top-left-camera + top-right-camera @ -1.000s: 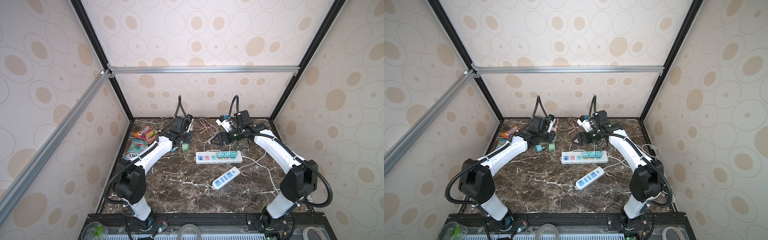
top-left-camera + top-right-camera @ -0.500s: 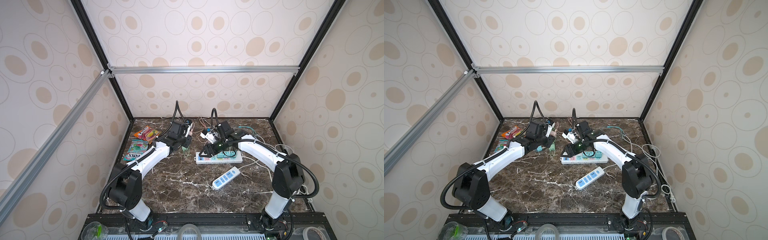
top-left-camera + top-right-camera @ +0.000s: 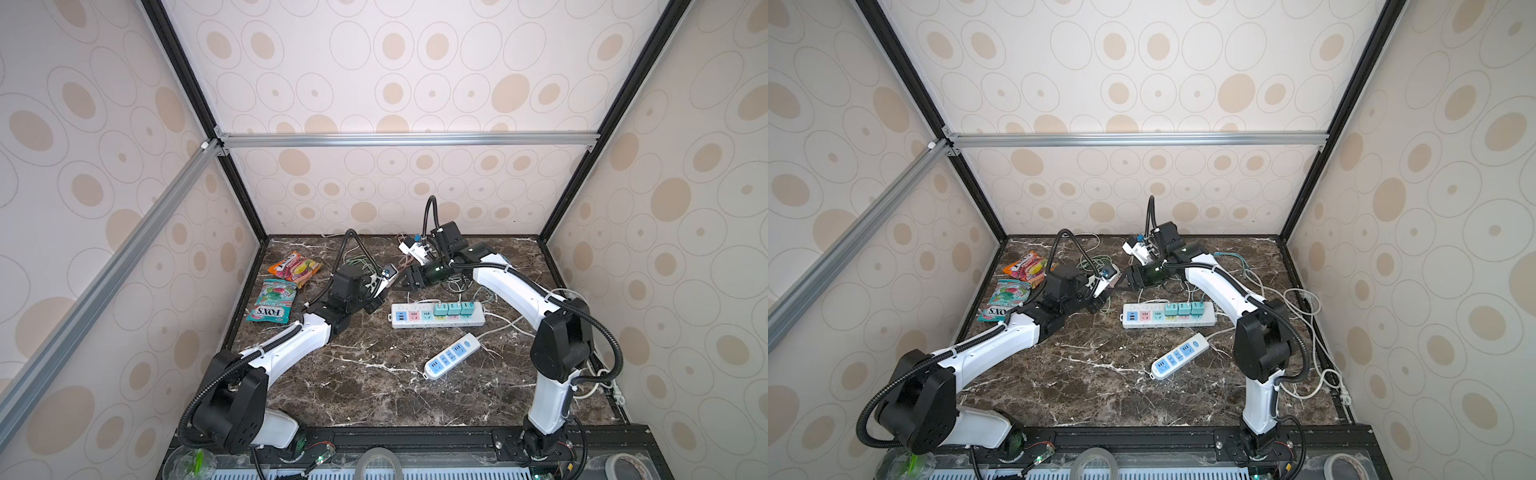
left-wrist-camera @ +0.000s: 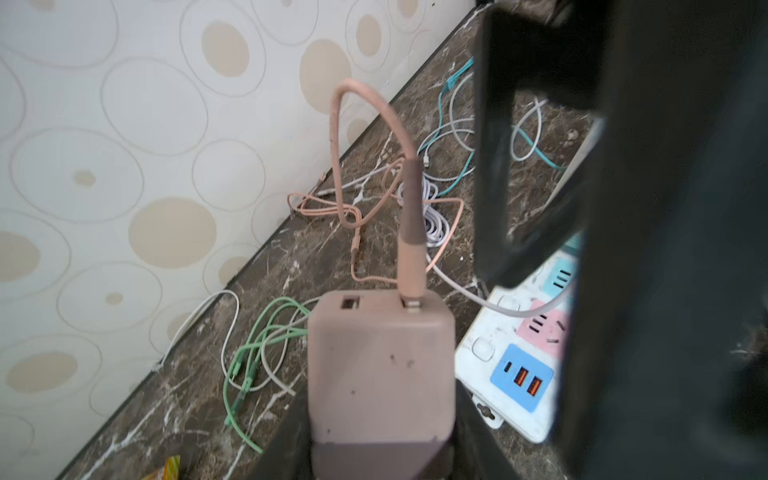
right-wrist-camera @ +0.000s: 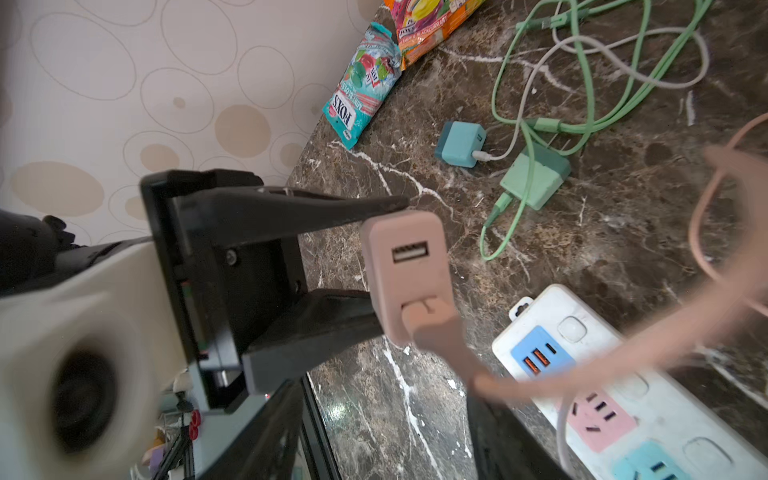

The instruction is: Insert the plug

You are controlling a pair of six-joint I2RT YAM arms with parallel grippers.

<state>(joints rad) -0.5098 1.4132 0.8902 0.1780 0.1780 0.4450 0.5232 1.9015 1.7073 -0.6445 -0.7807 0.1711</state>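
My left gripper (image 4: 380, 419) is shut on a pink charger plug (image 4: 380, 365), held above the table with its fingers (image 5: 299, 208) on both flanks. A pink cable (image 4: 411, 232) is plugged into the charger's face (image 5: 405, 266) beside a free USB port. In both top views the left gripper (image 3: 386, 286) meets my right gripper (image 3: 400, 283) tip to tip behind the left end of the white power strip (image 3: 478, 321). The right gripper (image 5: 374, 449) is open, with the charger at its fingertips. The strip's pink socket (image 5: 598, 419) is free.
Three teal chargers (image 3: 453, 308) sit in the strip's right sockets. A teal charger (image 5: 459, 143) and a green one (image 5: 536, 174) lie loose among green and white cables (image 4: 257, 345). A small white strip (image 3: 451, 356) lies nearer the front. Candy bags (image 3: 274, 299) lie by the left wall.
My right gripper has swung left to face the left gripper. The left gripper, still holding the pink charger, has shifted slightly right.
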